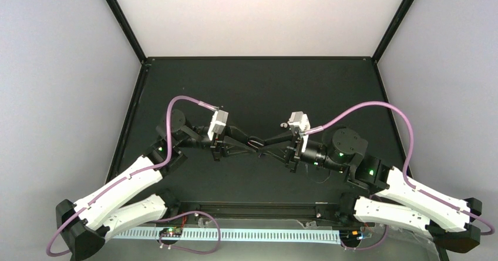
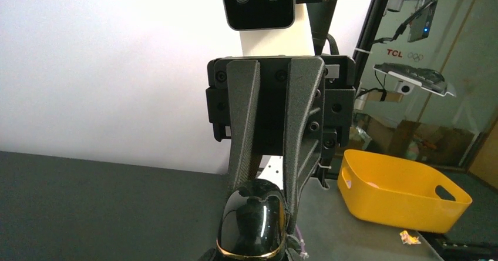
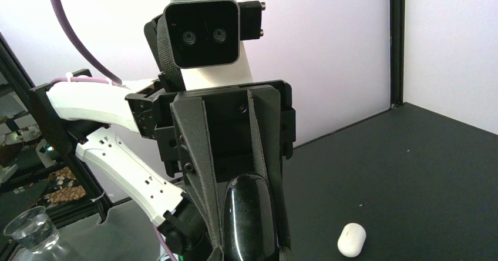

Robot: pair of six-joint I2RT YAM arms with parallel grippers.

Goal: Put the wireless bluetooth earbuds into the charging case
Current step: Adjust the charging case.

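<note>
A glossy black charging case [image 1: 260,143] with a gold rim [image 2: 252,252] hangs above the middle of the black table [image 1: 252,90], held from both sides. My left gripper [image 1: 253,143] comes in from the left and my right gripper [image 1: 267,141] from the right, tips meeting on it. In the left wrist view the right arm's fingers [image 2: 244,131] clasp the case's [image 2: 253,217] far end. In the right wrist view the left arm's fingers [image 3: 202,155] flank the case [image 3: 252,220]. Both grippers are shut on it. The earbuds are out of view.
A white pebble-shaped case [image 3: 351,239] lies on the table to the right of the held one. A yellow bin [image 2: 405,190] stands beyond the table's edge. A glass jar [image 3: 29,228] sits off the table. Black frame posts [image 3: 397,43] mark the back corners.
</note>
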